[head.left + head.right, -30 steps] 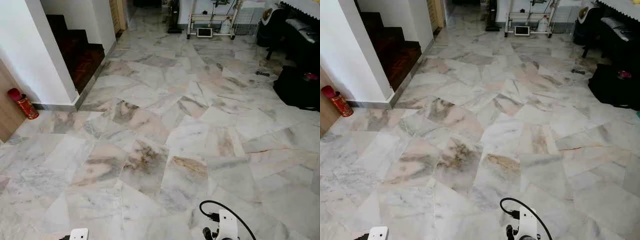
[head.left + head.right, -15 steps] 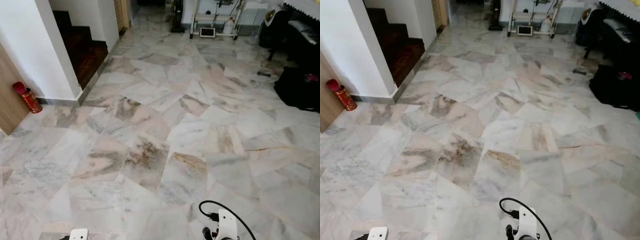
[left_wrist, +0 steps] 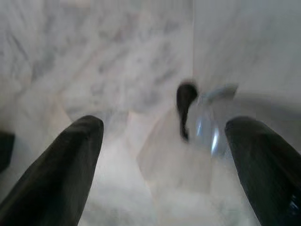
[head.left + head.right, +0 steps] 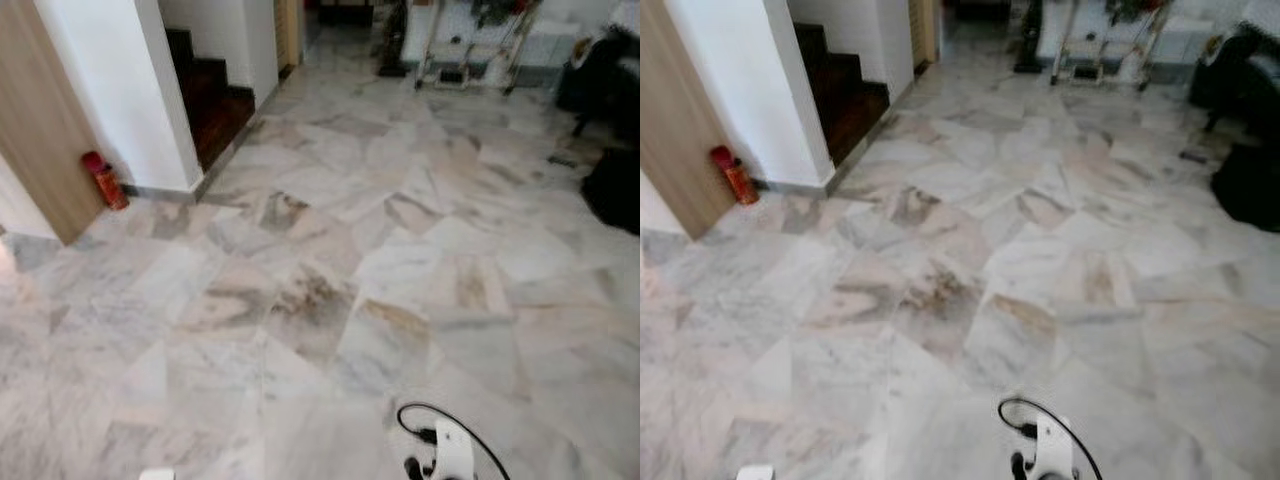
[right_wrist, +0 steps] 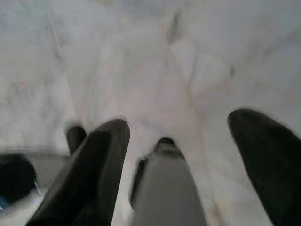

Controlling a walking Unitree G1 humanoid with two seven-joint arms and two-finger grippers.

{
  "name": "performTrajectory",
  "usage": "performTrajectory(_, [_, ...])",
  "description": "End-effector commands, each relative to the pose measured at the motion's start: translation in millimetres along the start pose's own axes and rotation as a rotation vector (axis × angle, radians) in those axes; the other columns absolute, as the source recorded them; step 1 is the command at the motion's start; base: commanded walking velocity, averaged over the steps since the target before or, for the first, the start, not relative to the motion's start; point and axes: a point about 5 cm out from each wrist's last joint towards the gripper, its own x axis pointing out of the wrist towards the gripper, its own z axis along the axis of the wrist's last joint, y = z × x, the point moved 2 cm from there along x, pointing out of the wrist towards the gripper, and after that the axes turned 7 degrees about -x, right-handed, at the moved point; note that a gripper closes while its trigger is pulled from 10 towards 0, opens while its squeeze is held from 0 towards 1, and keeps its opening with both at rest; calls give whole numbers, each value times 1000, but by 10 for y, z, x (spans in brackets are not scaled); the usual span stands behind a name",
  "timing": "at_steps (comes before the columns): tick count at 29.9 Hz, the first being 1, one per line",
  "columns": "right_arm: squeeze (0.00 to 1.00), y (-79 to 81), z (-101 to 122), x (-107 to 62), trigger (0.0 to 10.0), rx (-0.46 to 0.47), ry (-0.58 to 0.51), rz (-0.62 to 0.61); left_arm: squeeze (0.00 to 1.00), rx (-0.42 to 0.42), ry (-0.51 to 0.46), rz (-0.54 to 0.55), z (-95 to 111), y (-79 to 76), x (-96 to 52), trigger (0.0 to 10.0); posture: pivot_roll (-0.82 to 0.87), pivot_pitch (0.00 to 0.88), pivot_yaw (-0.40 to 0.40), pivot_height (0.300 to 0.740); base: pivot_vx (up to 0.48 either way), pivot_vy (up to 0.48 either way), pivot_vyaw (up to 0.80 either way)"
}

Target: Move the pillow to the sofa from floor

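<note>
- The marble floor (image 4: 330,300) runs across the whole room in big irregular slabs of grey, white and pinkish tan; the head views are somewhat blurred.
- At the far left stands a wooden panel (image 4: 45,110), and beside it a white wall (image 4: 110,90) that ends in a corner with a grey skirting along its foot.
- A red fire extinguisher (image 4: 104,180) stands on the floor between the wooden panel and the white wall, close against both.
- Just right of the white wall, a dark staircase (image 4: 215,95) climbs away, its lowest step meeting the marble.
- Further back, a doorway with a wooden frame (image 4: 288,35) opens onto more marble.
- At the far end, near the middle, is a white metal frame or rack (image 4: 465,45), too blurred to name more closely.
- On the far right sit dark shapes: furniture (image 4: 600,70) and, nearer, a black bag-like mass (image 4: 615,190) on the floor.
- Near the bottom edge, the right arm (image 4: 452,455) shows its white wrist with a looping black cable (image 4: 440,415).
- The left gripper (image 3: 164,165) hangs over bare marble, its black fingers (image 3: 61,169) spread wide with nothing between them.
- The right gripper (image 5: 188,165) likewise hangs with fingers (image 5: 89,179) spread apart and empty, the robot's leg and foot below.
- I cannot spot the pillow or the sofa anywhere from here.
</note>
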Motion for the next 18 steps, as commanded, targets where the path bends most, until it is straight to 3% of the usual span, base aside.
performTrajectory(1, [0,-19,98,8,10000,5,-29,-7,0,-13,42,7,-141,20,-28,10000,-34,0,5,740,-285,0,0])
performTrajectory(18, [0,-33,105,7,10000,17,-37,-21,0,-15,43,6,-143,13,-27,10000,-35,0,1,740,-289,0,0])
